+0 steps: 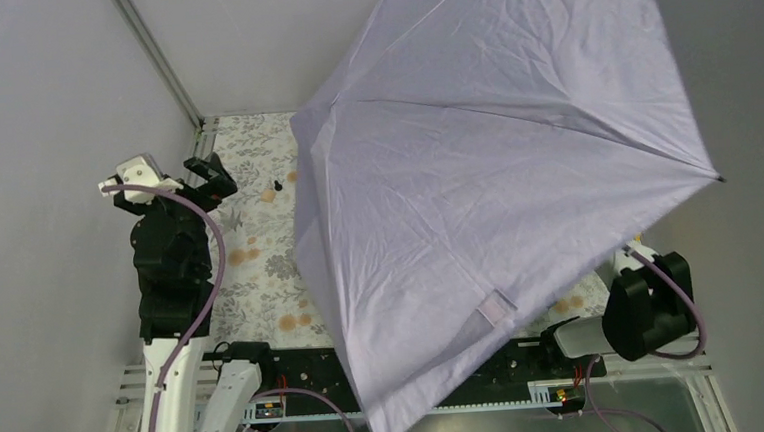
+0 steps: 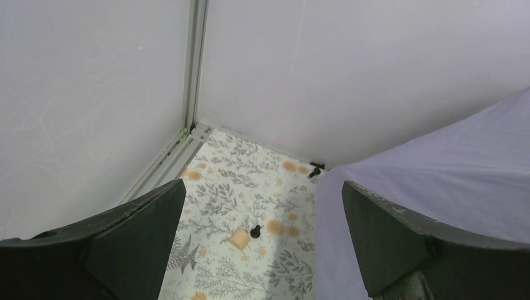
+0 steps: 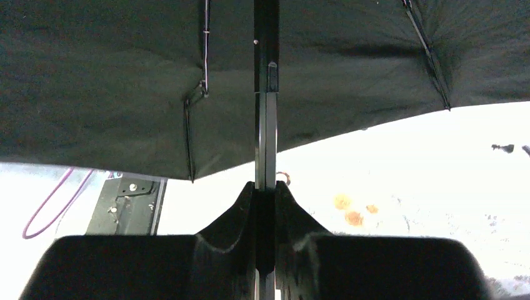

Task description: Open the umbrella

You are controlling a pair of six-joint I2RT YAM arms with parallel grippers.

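Lavender umbrella point(image 1: 495, 169) spread across right of top view above desk point(image 1: 260, 253); left wrist: left end effector point(image 2: 262, 200) wide open, empty; right wrist: right end effector point(image 3: 265, 190) clamped on shaft point(image 3: 265, 137); opening seemingly done, next only steadying or release.

The table point(image 1: 261, 273) is overlooked from high at 6 o'clock. The left wrist view is aimed toward 12 o'clock, the umbrella point(image 1: 495, 169) edge being shared. The right wrist view is set close beneath it.
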